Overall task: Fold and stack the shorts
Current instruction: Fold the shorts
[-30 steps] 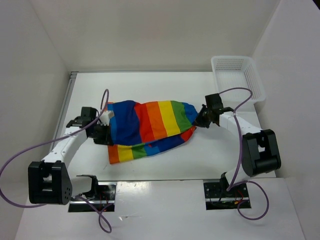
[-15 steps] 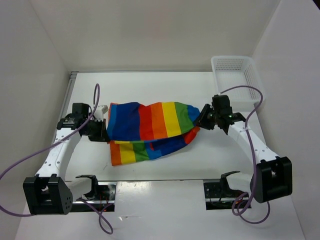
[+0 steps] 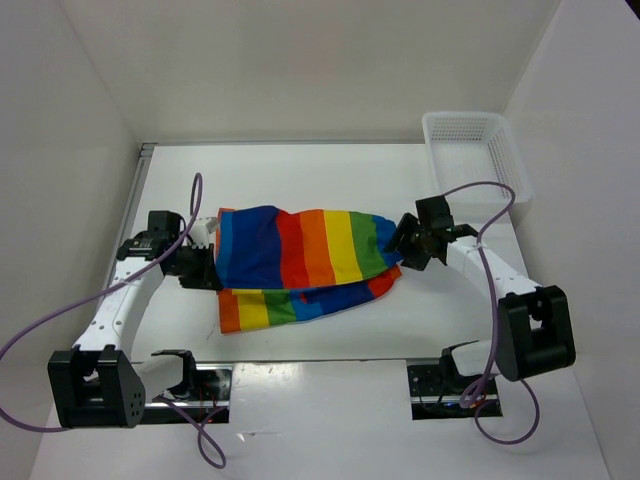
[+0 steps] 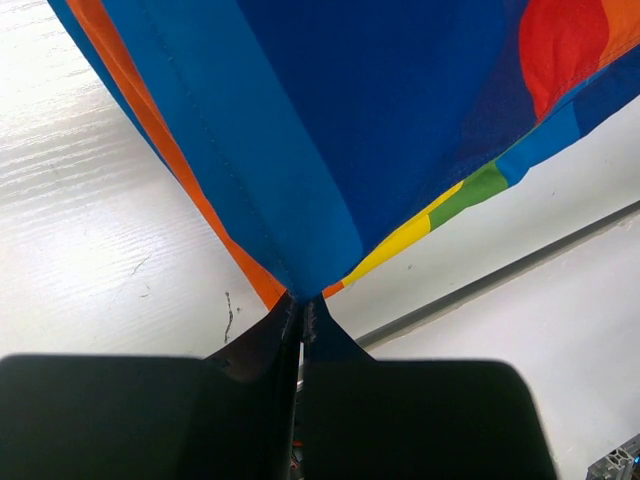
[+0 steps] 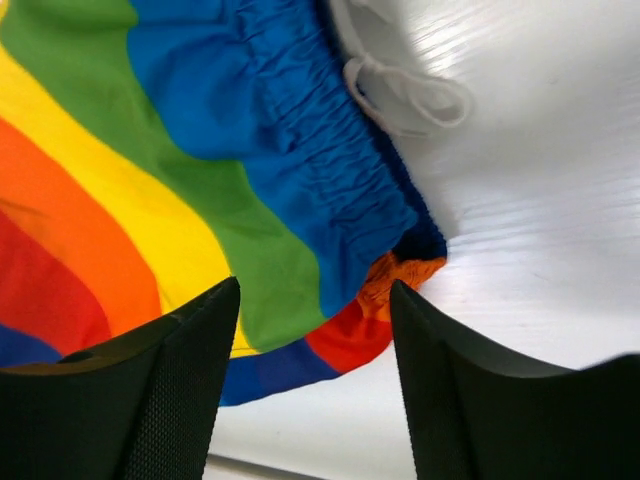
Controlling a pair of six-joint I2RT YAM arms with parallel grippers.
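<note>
Jaws on the left gripper (image 4: pixel 300 305) are clenched on a pinch of blue fabric at the left end of the rainbow-striped shorts (image 3: pixel 300 255), which hangs taut from that point in the left wrist view. On the right gripper (image 5: pixel 312 295) the jaws stand wide apart and grasp nothing, poised just over the gathered blue waistband (image 5: pixel 320 170), with the white drawstring (image 5: pixel 405 95) lying loose on the bench (image 3: pixel 300 180) beside it. The shorts sit mid-bench between the two arms, doubled over lengthwise: an upper layer lies across a lower one, whose striped edge shows along the near side, so the layers are not squared up. I judge the first fold roughly made but not finished, since the left end is not yet laid flat. Left to do, as I read it: set that end down, even the edges, fold the shorts smaller, and stack them. Nothing shows where a stack belongs; the white mesh basket (image 3: pixel 475 150) stands well apart at the far right.
</note>
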